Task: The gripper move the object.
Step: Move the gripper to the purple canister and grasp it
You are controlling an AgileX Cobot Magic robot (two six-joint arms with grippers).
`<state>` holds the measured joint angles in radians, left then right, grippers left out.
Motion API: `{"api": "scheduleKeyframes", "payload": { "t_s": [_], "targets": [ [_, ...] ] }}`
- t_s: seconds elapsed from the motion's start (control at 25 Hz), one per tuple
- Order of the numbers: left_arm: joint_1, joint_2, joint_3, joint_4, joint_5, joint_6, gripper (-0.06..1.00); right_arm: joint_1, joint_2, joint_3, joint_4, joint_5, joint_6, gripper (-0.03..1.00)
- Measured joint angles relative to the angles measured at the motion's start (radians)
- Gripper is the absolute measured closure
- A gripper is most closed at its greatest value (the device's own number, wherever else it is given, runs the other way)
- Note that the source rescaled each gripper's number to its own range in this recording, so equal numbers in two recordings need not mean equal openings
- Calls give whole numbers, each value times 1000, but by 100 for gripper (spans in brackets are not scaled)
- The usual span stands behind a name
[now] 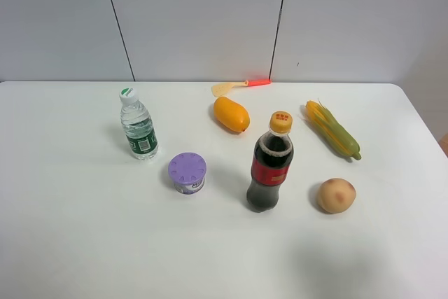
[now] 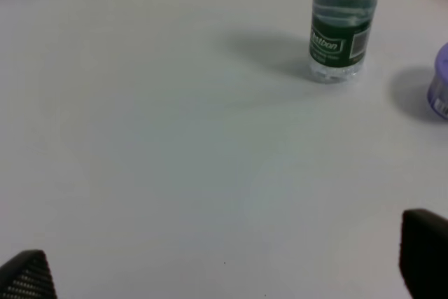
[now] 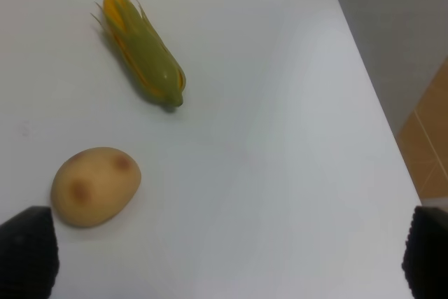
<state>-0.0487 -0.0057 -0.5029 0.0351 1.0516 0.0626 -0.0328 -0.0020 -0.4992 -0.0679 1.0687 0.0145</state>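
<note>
- bench (image 1: 70, 243): white and wide, carrying everything; neither arm shows in the high view.
- cola bottle (image 1: 270, 166): right of centre, tall and tippy; a reach crossing from the right could topple it.
- water bottle (image 1: 138, 127): upright, left of centre, near the target; a wide approach may clip it.
- purple tub (image 1: 187, 173): centre-left of frame, between the two bottles, untouched.
- left fingers (image 2: 423, 250) and right fingers (image 3: 28, 250): both pairs spread apart, empty; a shallow pinch might slip off the squat tub.
</note>
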Motion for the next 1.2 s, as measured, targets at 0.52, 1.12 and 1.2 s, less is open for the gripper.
{"api": "scheduleKeyframes", "payload": {
  "t_s": [0.52, 1.12, 1.2],
  "targets": [
    [0, 0, 0, 0, 0, 0, -6, 0, 0, 0, 0, 0, 0, -3],
    [0, 0, 0, 0, 0, 0, -6, 0, 0, 0, 0, 0, 0, -3],
    [0, 0, 0, 5, 0, 0, -6, 0, 0, 0, 0, 0, 0, -3]
  ]
}}
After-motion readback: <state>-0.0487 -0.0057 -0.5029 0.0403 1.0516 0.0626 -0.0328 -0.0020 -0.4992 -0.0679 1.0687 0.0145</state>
